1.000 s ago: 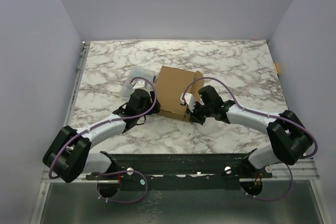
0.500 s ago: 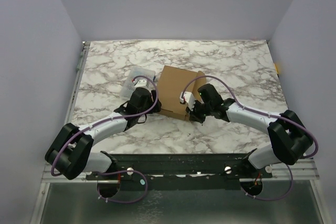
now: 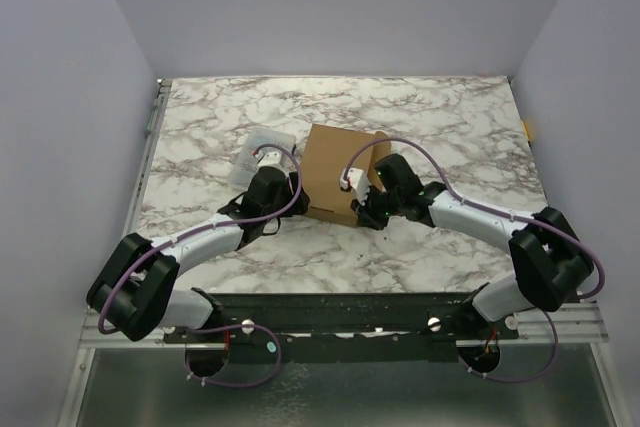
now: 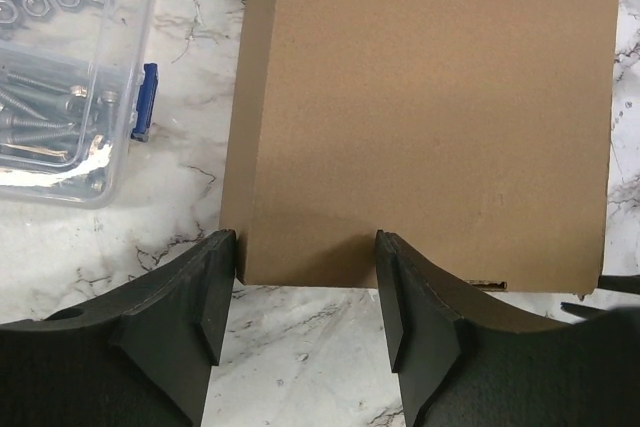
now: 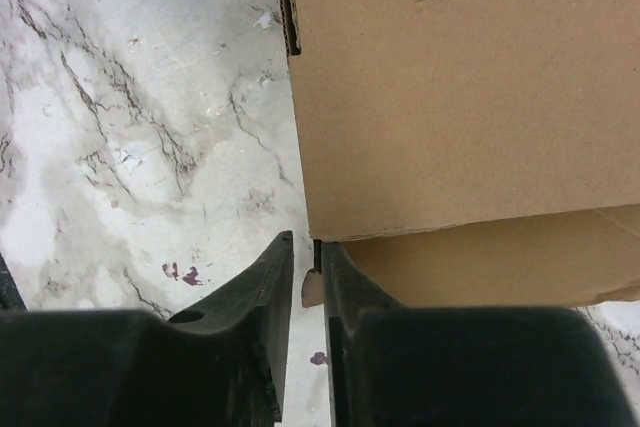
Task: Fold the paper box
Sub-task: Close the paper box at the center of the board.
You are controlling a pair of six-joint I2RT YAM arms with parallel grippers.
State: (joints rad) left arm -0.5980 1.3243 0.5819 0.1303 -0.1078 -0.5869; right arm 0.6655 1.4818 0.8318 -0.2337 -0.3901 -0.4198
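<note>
Since a second ago the right gripper [image 5: 305, 247] has crept inward; its jaws stand a sliver apart at a flap corner, and I cannot tell if they pinch. The left gripper [image 4: 305, 252] gapes astride the near edge of the paper box [image 3: 335, 172]. It looks like light, stiff, dentable card, so I'd pinch flap edges.

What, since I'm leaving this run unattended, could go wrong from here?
The right gripper has only a thin flap edge of the paper box between its nearly closed fingers; it may slip out. The left gripper stands open at the box's near corner, so the box could slide toward the clear case of screws beside it.
</note>
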